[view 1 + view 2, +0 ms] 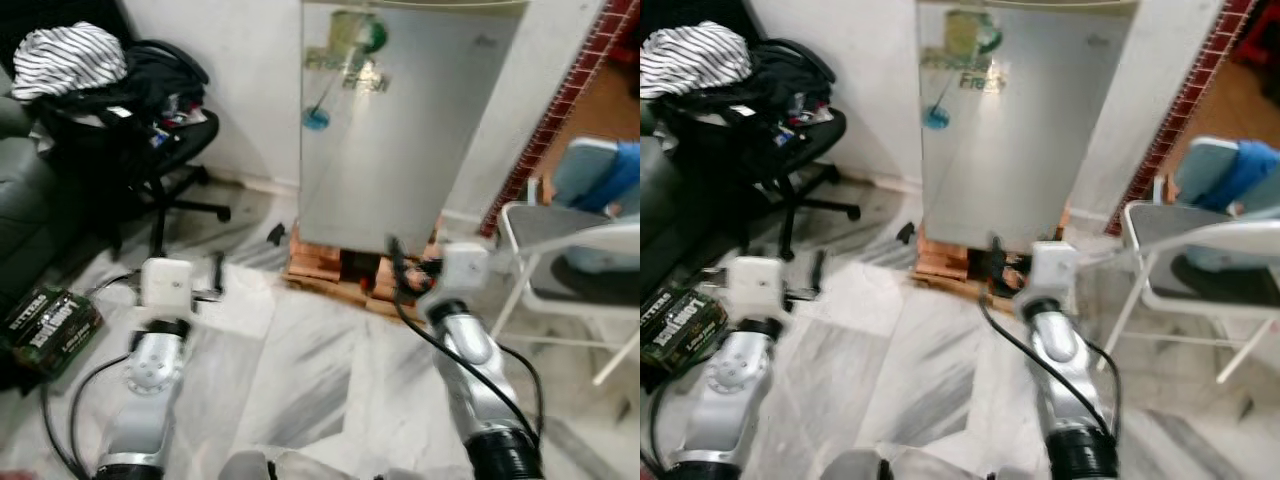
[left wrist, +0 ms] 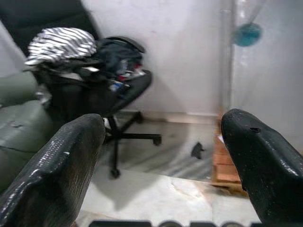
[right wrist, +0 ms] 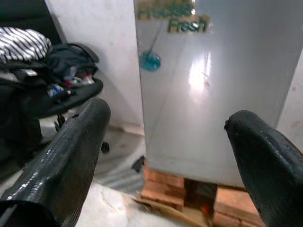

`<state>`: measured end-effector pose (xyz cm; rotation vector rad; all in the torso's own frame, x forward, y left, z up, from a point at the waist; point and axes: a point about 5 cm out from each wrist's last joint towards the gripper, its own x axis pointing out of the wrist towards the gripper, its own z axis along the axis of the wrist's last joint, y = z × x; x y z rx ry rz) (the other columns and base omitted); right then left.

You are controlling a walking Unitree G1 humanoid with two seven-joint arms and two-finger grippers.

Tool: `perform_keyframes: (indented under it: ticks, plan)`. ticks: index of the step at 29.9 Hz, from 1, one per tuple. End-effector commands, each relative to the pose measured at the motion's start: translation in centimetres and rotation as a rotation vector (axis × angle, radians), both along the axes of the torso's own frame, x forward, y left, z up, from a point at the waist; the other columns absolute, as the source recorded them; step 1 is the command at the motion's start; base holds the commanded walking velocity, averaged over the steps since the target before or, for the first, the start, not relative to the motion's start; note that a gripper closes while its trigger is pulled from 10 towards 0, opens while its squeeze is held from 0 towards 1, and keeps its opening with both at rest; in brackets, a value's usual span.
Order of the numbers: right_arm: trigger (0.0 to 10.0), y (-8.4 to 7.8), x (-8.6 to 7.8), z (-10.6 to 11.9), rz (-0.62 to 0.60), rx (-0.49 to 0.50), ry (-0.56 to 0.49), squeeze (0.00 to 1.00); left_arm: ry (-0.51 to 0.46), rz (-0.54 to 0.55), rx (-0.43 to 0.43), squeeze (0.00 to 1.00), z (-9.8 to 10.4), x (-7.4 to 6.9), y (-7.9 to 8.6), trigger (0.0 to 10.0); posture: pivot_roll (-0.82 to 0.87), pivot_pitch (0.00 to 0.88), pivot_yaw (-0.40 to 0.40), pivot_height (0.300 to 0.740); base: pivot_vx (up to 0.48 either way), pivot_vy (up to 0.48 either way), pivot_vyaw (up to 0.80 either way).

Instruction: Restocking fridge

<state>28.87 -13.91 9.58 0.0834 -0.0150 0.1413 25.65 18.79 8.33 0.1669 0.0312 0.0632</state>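
A small silver fridge [image 1: 400, 130] stands against the white wall with its door shut, raised on stacked bricks. A green "Fresh" label and a blue sticker mark the door [image 3: 213, 94]. My left gripper [image 1: 215, 278] is held out low over the marble floor, left of the fridge and well short of it. In the left wrist view this gripper [image 2: 163, 123] has its fingers wide apart with nothing between them. My right gripper [image 1: 410, 268] points at the fridge's lower front near the bricks. It [image 3: 169, 115] is open and empty.
A black office chair [image 1: 150, 110] piled with clothes and a striped cloth stands at the left, beside a green sofa [image 1: 15, 170]. A dark printed box [image 1: 45, 325] lies on the floor by my left arm. A white folding chair [image 1: 560, 260] stands at the right.
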Motion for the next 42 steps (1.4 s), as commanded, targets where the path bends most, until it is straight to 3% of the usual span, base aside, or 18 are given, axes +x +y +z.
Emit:
perform_keyframes:
  ticks: [1, 20, 42]
  plan:
    - [10.0, -1.32, -0.23, -0.39, -0.036, 0.003, 0.02, 0.0, 0.003, -0.029, -0.034, 0.0, -0.13, 0.08, -1.09, 10.0, 0.07, 0.0, 0.012, 0.74, 0.0, 0.48, -0.8]
    - [10.0, -1.41, 0.14, -0.2, -0.022, 0.014, 0.017, 0.0, -0.01, -0.024, -0.113, 0.0, -0.07, 0.04, -0.57, 10.0, 0.08, 0.0, 0.001, 0.74, 0.0, 0.48, -0.8]
    - [10.0, -0.65, 0.52, 0.03, -0.011, 0.019, 0.002, 0.0, -0.016, -0.024, -0.11, 0.0, -0.05, -0.02, -0.31, 10.0, 0.09, 0.0, 0.009, 0.74, 0.0, 0.48, -0.8]
